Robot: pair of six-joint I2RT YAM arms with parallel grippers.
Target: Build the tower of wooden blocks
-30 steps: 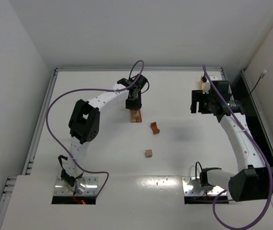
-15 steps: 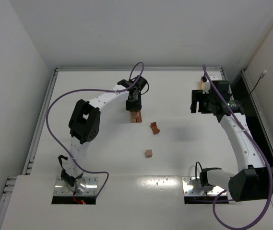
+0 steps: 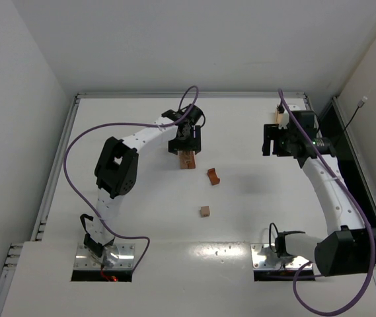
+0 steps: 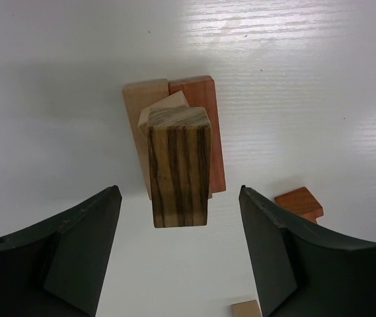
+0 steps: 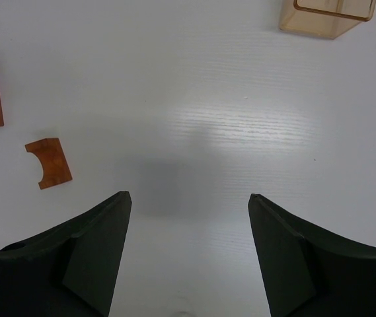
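Left claw [image 4: 178,198] hung open astride the tower [image 4: 178,152], jaws clear of its striped top block [image 4: 179,181], which rose above a tan bar [image 4: 135,112] and a reddish bar [image 4: 214,132] laid side by side on the surface [image 4: 306,99]. Just right lay a notched block [image 3: 213,176] and, nearer the arms, a cube [image 3: 205,211]. Right claw [image 5: 188,195], well apart, was open over the surface, gripping nothing.
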